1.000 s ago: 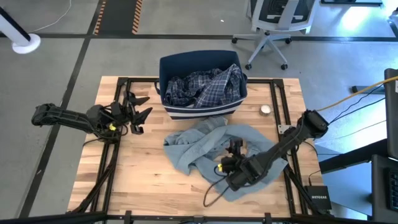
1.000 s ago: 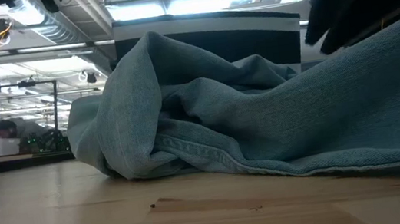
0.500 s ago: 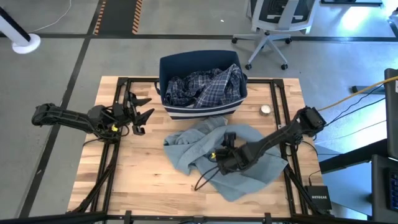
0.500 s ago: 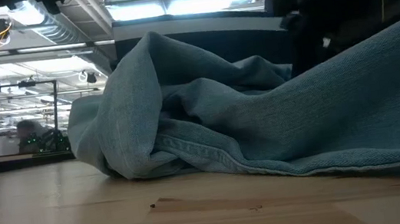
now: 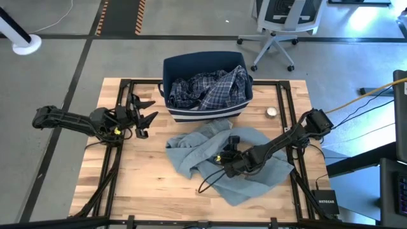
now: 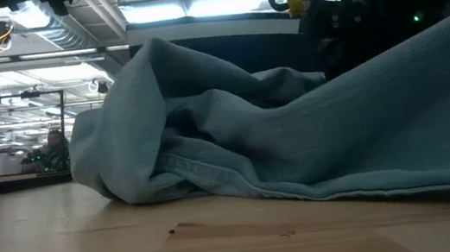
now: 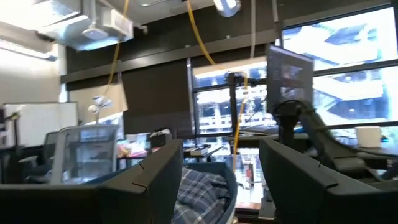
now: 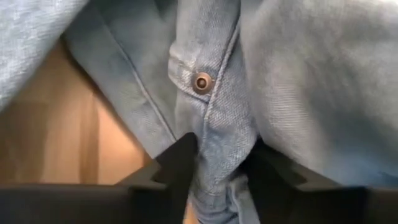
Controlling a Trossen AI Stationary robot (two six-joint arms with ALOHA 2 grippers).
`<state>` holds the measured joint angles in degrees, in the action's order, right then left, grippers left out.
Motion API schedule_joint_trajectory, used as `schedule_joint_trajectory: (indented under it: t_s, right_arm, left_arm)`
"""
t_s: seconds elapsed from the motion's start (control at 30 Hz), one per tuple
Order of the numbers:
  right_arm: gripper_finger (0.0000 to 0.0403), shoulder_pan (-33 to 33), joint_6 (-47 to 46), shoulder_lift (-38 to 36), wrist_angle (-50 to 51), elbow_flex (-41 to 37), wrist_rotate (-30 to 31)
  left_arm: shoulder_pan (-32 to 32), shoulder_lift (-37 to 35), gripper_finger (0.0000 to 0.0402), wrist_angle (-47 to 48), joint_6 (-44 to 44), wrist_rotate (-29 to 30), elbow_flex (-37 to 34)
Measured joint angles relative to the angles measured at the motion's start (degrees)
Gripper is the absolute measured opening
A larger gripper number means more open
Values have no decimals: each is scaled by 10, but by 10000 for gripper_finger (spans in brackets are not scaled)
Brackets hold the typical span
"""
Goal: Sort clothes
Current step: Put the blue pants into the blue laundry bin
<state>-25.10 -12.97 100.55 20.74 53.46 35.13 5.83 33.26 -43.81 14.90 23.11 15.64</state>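
Denim fills most of what I see: the big grey-blue garment point(image 5: 222, 162) lies crumpled on the desk point(image 5: 137, 184), spreading from the middle toward five o'clock in my overhead view. My right gripper point(image 5: 229, 154) sits down on it, near the centre of the pile, with the arm reaching in from between two and three o'clock. Through the right wrist camera I see both dark fingers point(image 8: 177, 165) pinched on a seamed fold of the garment point(image 8: 217, 112), just below a small metal snap button point(image 8: 202, 82), so I call that gripper clenched on the cloth. Bare wood shows beside the fold. From the level camera the garment point(image 6: 237, 150) rises in a rumpled heap off the boards, and the dark arm hangs over its far side.

At twelve o'clock stands the navy bin point(image 5: 203, 63), touching the top edge of the pile or just shy of it; I cannot tell which. The plaid shirt point(image 5: 210, 88) lies heaped inside it.

My left gripper point(image 5: 141, 114) waits at nine o'clock, well apart from the clothes, hovering with its fingers spread wide and nothing between them. A small round object point(image 5: 271, 112) rests at two o'clock by the bin.
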Motion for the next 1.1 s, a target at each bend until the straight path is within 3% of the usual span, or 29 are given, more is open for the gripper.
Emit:
schedule_joint_trajectory:
  t_s: [0.17, 0.23, 0.53, 0.7, 0.83, 0.97, 1.1]
  right_arm:
    - [47, 0, 0, 0, -69, -28, 8]
    - [23, -3, 2, 0, -88, -34, 18]
    - [55, -8, 55, 0, -112, -35, 36]
    - [27, -8, 79, 0, -120, -35, 44]
    - [33, -8, 88, 0, -132, -34, 40]
    - [51, -8, 90, 0, -134, -26, 27]
    - [45, -8, 99, 0, -134, -19, 24]
  left_arm:
    - [0, 10, 208, -2, 5, -35, 1]
    - [1, 18, 208, -1, -2, -36, 10]
    - [21, 119, 208, 52, 34, -33, 108]
    - [20, 208, 208, 220, 26, -32, 243]
    - [20, 284, 208, 379, -13, -32, 336]
    - [20, 354, 208, 486, -49, -32, 381]
    - [20, 406, 208, 493, -88, -32, 386]
